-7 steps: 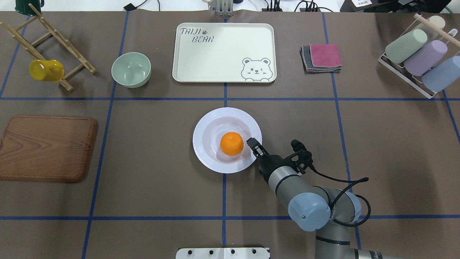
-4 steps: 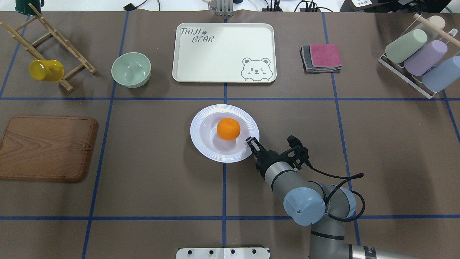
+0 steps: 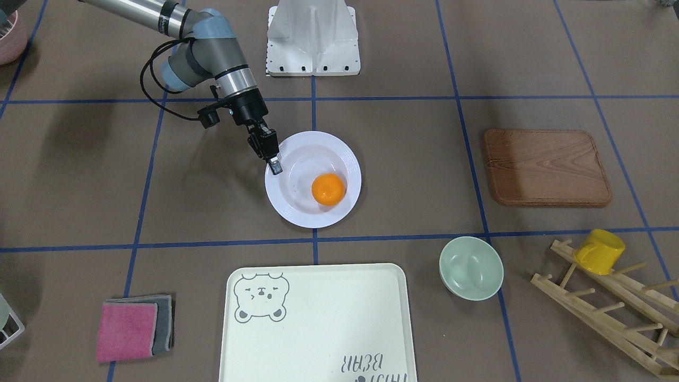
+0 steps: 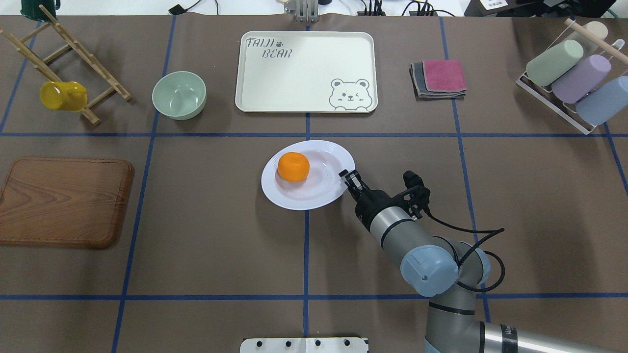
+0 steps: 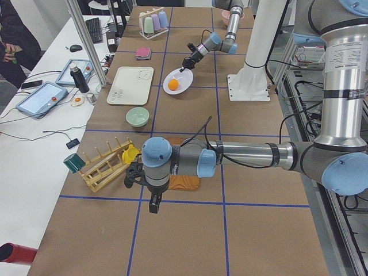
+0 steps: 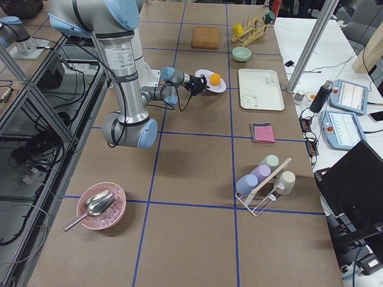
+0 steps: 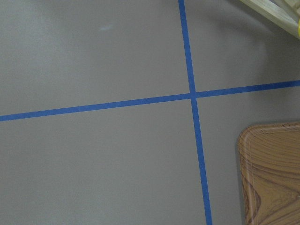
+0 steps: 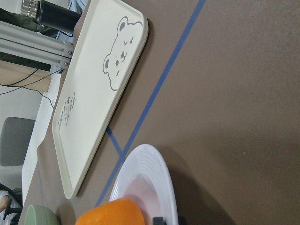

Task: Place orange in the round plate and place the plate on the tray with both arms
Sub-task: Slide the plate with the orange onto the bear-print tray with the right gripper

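Observation:
The round plate [image 4: 319, 190] is tilted near the table's middle, just short of the tray [image 4: 304, 68]. My right gripper [image 4: 349, 177] is shut on the plate's right rim; in the front-facing view that gripper [image 3: 273, 165] pinches the plate [image 3: 313, 151] edge. The orange [image 4: 293, 166] lies inside, against the plate's far-left side, also visible as the orange [image 3: 328, 189]. The right wrist view shows the plate rim [image 8: 150, 173], the orange [image 8: 110, 213] and the tray [image 8: 93, 108] ahead. My left gripper [image 5: 154, 204] hangs over the table by the wooden board; I cannot tell its state.
A pale green bowl [image 4: 179, 94] stands left of the tray. A wooden board [image 4: 64, 201] lies at the left. A wooden rack holds a yellow cup [image 4: 63, 95]. Folded cloths [image 4: 441, 78] and a rack of pastel cups [image 4: 574, 78] are at the right.
The right gripper has carried the plate a little farther toward the tray and tilted it. The orange has rolled from the plate's middle to its far-left side.

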`<action>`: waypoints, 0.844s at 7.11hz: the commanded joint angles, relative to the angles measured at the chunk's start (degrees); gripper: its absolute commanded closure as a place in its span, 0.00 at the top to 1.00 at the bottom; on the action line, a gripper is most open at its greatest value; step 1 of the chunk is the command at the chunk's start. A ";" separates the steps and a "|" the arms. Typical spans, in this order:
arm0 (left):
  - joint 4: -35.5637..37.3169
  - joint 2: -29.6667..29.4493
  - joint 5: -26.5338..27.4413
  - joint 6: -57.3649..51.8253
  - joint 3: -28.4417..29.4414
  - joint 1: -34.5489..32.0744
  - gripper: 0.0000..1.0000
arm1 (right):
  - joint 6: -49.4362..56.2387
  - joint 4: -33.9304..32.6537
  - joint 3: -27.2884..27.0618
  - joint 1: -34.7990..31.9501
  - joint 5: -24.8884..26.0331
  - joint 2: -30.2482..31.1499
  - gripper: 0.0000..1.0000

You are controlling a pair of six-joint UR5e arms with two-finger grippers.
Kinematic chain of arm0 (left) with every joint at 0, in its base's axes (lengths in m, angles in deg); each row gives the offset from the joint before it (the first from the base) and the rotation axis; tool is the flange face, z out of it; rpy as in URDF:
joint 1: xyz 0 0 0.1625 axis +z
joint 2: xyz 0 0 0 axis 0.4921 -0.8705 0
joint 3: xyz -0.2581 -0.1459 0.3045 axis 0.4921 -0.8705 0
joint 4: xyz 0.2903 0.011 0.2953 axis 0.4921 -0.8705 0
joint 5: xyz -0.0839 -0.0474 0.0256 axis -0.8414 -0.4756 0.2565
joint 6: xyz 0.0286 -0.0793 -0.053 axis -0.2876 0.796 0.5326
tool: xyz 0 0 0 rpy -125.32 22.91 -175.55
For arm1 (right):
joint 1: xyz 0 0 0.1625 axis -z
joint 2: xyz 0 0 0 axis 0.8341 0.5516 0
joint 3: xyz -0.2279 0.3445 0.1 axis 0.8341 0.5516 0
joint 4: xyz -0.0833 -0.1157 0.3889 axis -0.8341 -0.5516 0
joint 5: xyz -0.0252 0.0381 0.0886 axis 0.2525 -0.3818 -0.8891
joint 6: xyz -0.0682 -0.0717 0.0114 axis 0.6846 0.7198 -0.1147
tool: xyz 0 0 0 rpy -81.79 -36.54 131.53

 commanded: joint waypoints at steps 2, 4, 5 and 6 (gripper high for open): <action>0.06 0.08 -1.90 0.09 -0.23 -0.01 0.99 | 0.64 4.65 0.11 -5.03 3.86 -2.69 0.00; 0.06 0.87 -3.40 1.66 -0.49 -0.01 0.99 | -0.68 4.58 8.93 -9.33 3.78 -11.35 0.00; 0.15 1.22 -3.41 1.76 -1.62 -0.01 0.99 | -6.86 4.32 17.08 -12.05 3.87 -15.84 0.00; 0.24 1.23 -3.41 2.02 -1.90 -0.01 0.99 | -8.49 4.06 26.04 -14.51 3.69 -20.93 0.00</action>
